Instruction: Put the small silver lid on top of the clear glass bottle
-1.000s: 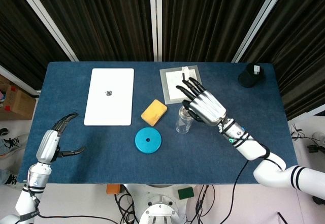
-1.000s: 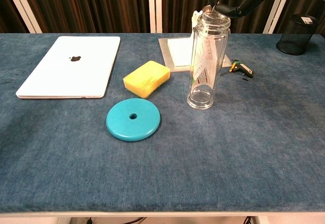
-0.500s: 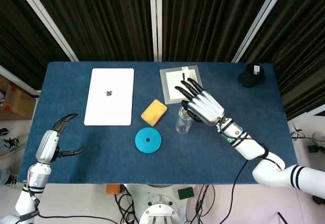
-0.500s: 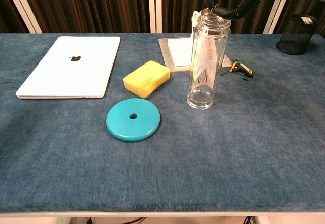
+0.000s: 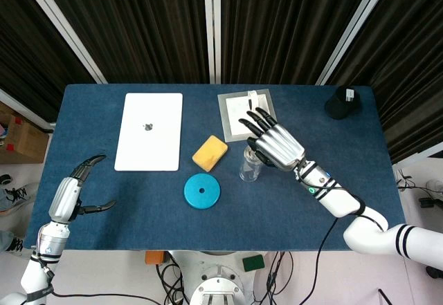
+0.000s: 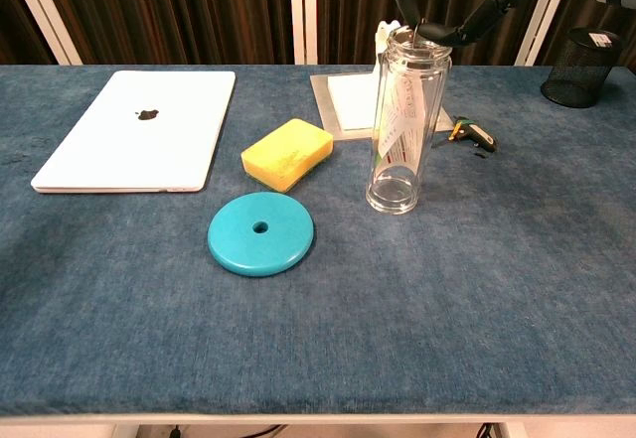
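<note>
The clear glass bottle [image 6: 401, 125] stands upright mid-table, right of the teal disc; the head view shows it as the bottle [image 5: 248, 167] from above. The small silver lid [image 6: 414, 37] is at the bottle's mouth, level with the rim. My right hand [image 5: 274, 143] hovers palm-down over the bottle and pinches the lid, its dark fingertips [image 6: 454, 30] touching the lid's edge. My left hand [image 5: 74, 191] hovers over the table's near left corner, fingers apart and holding nothing.
A white laptop [image 6: 139, 128] lies closed at the left. A yellow sponge [image 6: 287, 153] and a teal disc [image 6: 260, 232] lie left of the bottle. A white sheet on a grey mat [image 6: 350, 98] lies behind it, a black mesh cup [image 6: 579, 66] stands far right, and a small green-yellow object [image 6: 472, 134] lies right of the bottle.
My right hand has sunk a little, bringing the lid down to the bottle's mouth. The left hand and everything else are where they were.
</note>
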You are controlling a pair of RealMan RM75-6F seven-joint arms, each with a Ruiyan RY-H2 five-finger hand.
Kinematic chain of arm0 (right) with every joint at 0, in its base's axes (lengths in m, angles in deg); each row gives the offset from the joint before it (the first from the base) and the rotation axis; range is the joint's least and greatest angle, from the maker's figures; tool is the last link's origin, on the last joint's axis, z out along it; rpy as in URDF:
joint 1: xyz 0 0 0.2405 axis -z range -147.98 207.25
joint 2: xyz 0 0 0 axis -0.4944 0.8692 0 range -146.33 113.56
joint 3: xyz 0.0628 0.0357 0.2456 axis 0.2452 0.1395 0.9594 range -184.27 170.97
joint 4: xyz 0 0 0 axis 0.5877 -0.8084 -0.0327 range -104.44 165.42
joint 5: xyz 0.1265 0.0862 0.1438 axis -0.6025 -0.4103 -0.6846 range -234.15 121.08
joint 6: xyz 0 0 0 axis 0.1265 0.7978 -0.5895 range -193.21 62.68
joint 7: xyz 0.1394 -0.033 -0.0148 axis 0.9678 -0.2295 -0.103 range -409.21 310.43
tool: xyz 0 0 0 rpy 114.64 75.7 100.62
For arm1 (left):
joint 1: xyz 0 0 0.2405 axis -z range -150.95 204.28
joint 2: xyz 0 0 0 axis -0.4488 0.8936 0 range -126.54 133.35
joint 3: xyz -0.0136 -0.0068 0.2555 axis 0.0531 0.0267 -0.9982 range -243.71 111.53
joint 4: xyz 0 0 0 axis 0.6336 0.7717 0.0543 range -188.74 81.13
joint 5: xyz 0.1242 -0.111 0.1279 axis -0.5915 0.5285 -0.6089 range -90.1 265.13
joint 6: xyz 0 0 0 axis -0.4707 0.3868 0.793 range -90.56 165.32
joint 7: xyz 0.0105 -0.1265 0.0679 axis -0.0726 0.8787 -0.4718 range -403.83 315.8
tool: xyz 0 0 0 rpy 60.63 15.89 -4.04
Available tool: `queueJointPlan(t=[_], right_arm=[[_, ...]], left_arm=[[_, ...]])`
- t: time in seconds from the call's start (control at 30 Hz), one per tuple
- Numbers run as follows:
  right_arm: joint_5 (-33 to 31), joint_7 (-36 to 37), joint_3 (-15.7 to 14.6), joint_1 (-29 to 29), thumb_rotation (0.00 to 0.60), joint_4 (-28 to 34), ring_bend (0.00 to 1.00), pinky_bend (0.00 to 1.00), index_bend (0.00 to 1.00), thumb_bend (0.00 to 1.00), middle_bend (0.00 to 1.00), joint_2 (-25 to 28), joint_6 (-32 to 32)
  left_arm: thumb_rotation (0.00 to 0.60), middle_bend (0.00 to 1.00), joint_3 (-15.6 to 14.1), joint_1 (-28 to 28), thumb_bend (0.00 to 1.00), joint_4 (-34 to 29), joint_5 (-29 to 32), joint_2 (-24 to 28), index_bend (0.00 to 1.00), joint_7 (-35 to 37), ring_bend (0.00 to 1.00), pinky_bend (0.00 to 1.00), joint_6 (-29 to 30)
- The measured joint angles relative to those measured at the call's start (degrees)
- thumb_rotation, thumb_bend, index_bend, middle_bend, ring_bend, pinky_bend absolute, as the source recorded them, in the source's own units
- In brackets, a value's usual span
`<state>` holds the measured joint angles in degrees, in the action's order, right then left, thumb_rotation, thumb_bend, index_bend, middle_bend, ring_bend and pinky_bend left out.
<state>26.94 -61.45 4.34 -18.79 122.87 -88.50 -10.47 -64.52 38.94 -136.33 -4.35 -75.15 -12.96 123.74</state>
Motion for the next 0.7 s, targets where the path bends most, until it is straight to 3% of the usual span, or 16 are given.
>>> queueJointPlan(t=[0.7], right_arm=[[0.14, 0.07, -0.55, -0.32, 0.600, -0.85, 0.00, 0.00, 0.69, 0.37, 0.09, -0.90, 0.24]], left_arm=[[0.600, 0.16, -0.15, -0.23, 0.05, 0.29, -0.02, 0.06, 0.15, 0.30, 0.15, 0.19, 0.13]])
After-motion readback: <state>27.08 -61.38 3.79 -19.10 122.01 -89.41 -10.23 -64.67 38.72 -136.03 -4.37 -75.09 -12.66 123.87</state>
